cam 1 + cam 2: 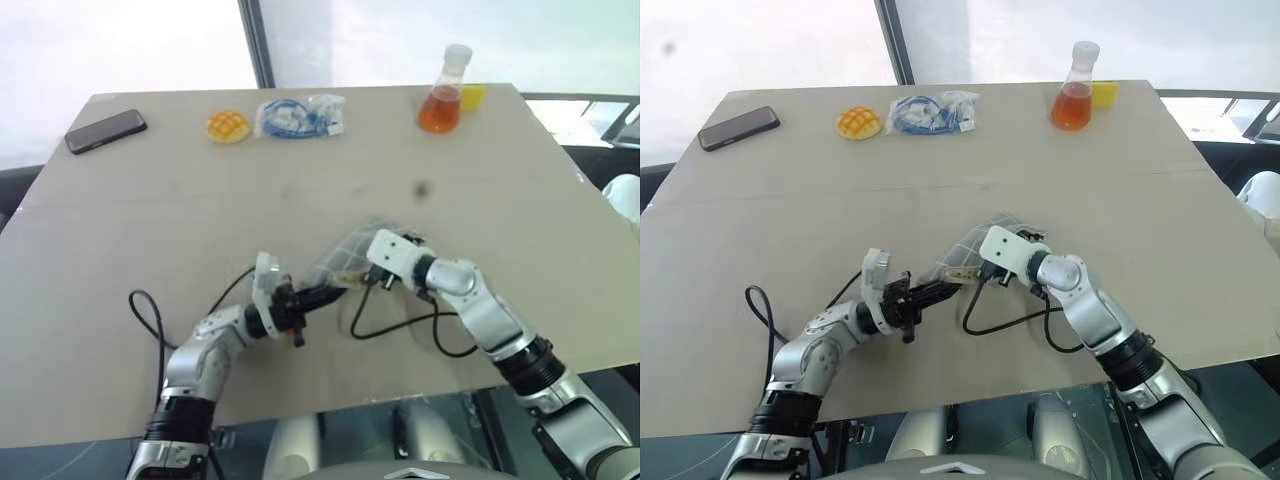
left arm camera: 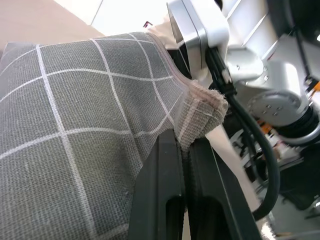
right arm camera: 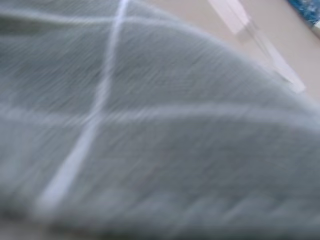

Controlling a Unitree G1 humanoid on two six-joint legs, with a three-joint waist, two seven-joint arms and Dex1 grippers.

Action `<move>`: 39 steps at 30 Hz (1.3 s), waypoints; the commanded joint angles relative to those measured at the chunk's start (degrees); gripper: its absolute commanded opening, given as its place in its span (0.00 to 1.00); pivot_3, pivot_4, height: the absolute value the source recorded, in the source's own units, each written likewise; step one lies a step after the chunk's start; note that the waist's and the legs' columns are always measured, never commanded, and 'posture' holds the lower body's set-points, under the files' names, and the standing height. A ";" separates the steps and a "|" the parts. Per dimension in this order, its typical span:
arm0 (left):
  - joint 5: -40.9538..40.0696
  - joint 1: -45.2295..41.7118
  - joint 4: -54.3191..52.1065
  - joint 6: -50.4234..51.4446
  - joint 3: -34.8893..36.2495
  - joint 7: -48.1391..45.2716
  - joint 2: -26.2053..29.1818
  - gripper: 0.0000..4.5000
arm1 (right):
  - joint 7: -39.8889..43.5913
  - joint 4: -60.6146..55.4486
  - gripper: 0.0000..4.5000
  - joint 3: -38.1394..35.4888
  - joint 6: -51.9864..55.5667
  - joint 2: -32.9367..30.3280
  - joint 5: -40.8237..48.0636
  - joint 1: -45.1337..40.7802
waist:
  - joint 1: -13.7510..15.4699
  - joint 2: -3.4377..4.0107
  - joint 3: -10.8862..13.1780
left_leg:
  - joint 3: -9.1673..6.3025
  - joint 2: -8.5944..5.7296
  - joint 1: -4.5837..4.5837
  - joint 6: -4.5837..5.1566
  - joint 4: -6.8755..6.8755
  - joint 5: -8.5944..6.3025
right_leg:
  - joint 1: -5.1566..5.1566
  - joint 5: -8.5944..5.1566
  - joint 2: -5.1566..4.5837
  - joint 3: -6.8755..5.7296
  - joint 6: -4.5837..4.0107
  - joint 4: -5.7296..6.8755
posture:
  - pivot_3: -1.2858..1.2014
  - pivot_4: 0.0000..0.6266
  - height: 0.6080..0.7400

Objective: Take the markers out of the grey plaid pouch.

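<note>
The grey plaid pouch (image 1: 342, 256) hangs just above the table's near middle, held up between my two arms. My left gripper (image 1: 328, 292) comes in from the left and is shut on the pouch's hemmed edge; the left wrist view shows its black fingers (image 2: 165, 165) pinching that fabric rim (image 2: 200, 107). My right gripper (image 1: 360, 279) reaches into the pouch's other end from the right, where a strip of olive-yellow lining shows. Plaid cloth (image 3: 150, 125) lies close before the right wrist camera. The markers are hidden.
Along the far edge lie a black phone (image 1: 106, 131), a yellow waffle-patterned bun (image 1: 228, 126), a clear bag with blue cable (image 1: 298, 116), and a flask of orange liquid (image 1: 442, 95) beside a yellow block (image 1: 472, 96). Black arm cables (image 1: 400, 328) loop over the near table.
</note>
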 commanded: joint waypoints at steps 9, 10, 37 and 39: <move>-18.41 -3.26 -7.28 21.01 3.69 -0.53 3.93 0.00 | 16.72 -29.92 0.32 -8.66 30.45 -15.36 14.96 -3.51 | -0.09 0.03 0.14 | -0.01 0.00 0.00 0.00 0.01 0.00 | -0.04 0.00 -0.02 -0.01 0.00 0.00 | 0.52 0.24 1.00; -17.63 -3.40 -6.75 20.39 3.76 0.03 3.45 0.00 | 16.40 -30.51 0.32 -7.77 31.93 -15.56 15.46 -4.28 | -0.11 0.00 0.12 | -0.01 -0.01 0.01 0.00 0.00 0.00 | -0.04 0.00 -0.02 0.00 0.00 0.00 | 0.52 0.24 1.00; -12.22 -1.90 -7.31 17.01 2.67 3.49 0.74 0.00 | 8.36 -16.06 0.32 -2.01 15.99 -11.62 10.28 0.85 | 0.06 -0.01 0.12 | 0.03 -0.09 -0.04 0.00 0.01 0.00 | -0.06 0.00 -0.08 0.03 0.00 -0.03 | 0.52 0.24 1.00; -14.14 -2.27 -7.96 19.33 2.73 3.26 1.31 0.00 | 10.03 -18.50 0.32 -3.40 17.73 -12.94 11.93 0.93 | 0.11 -0.02 0.12 | 0.03 -0.09 -0.04 0.00 0.01 0.00 | -0.06 0.00 -0.09 0.03 0.01 -0.03 | 0.52 0.24 1.00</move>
